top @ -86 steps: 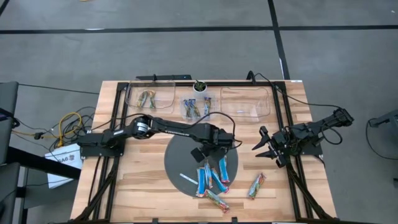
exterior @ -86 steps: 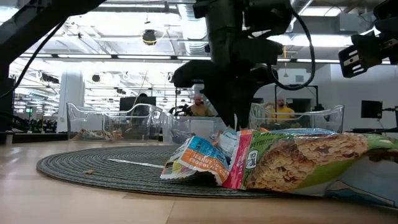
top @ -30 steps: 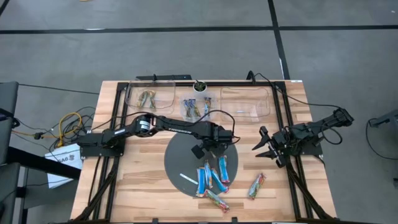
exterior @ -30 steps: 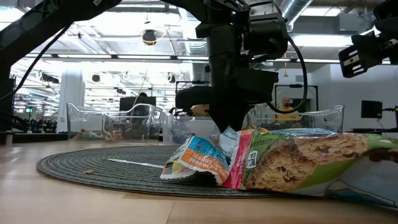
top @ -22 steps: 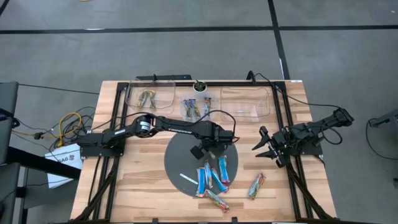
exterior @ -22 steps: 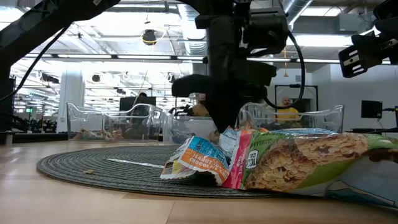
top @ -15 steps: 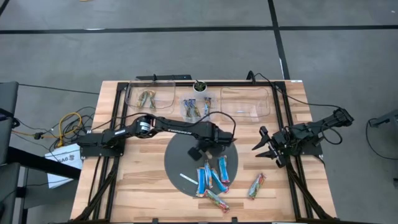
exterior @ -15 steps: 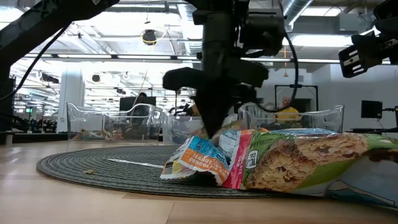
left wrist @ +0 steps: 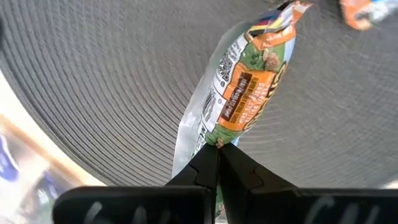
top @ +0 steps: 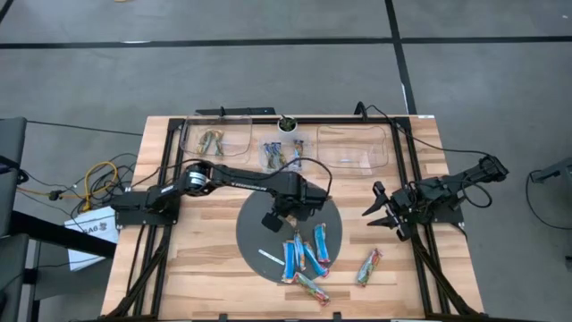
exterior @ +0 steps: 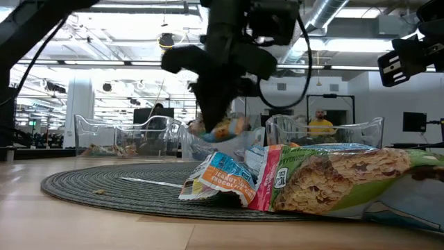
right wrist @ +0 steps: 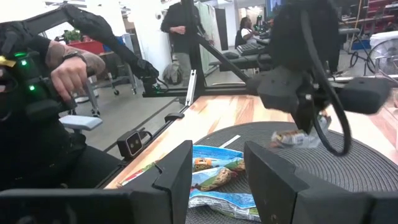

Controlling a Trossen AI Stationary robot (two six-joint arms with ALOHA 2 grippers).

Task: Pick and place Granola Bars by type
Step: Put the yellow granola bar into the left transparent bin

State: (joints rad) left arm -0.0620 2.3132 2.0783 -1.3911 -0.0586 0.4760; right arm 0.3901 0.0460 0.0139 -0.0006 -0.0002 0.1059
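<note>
My left gripper (top: 288, 213) hangs over the round grey mat (top: 255, 231), shut on a green-tan-orange granola bar (left wrist: 249, 87), which also shows in the low view (exterior: 225, 128). Several other granola bars, bright blue (top: 291, 259) and green-tan (top: 368, 266), lie flat on the mat's near edge and on the wood beyond it. My right gripper (top: 382, 213) waits open at the table's right side, with nothing between its fingers. My left gripper pinches one end of the bar's wrapper (left wrist: 214, 138) between its two shut fingers. The fingers come from above, pointing down. The bar is lifted clear of the mat, its long body reaching away from the fingertips.
Three clear bins stand along the far edge: the left one (top: 210, 140) holds green-tan bars, the middle one (top: 279, 154) blue bars, the right one (top: 353, 146) shows nothing inside. A thin white strip (top: 268, 259) lies on the mat. A person's hand (right wrist: 71, 68) shows beyond the table.
My left gripper has risen and gone toward the table's left and far side, rolling about its own axis as it went. It has closed on the bar, which has come up off the mat and now hangs clear above it.
</note>
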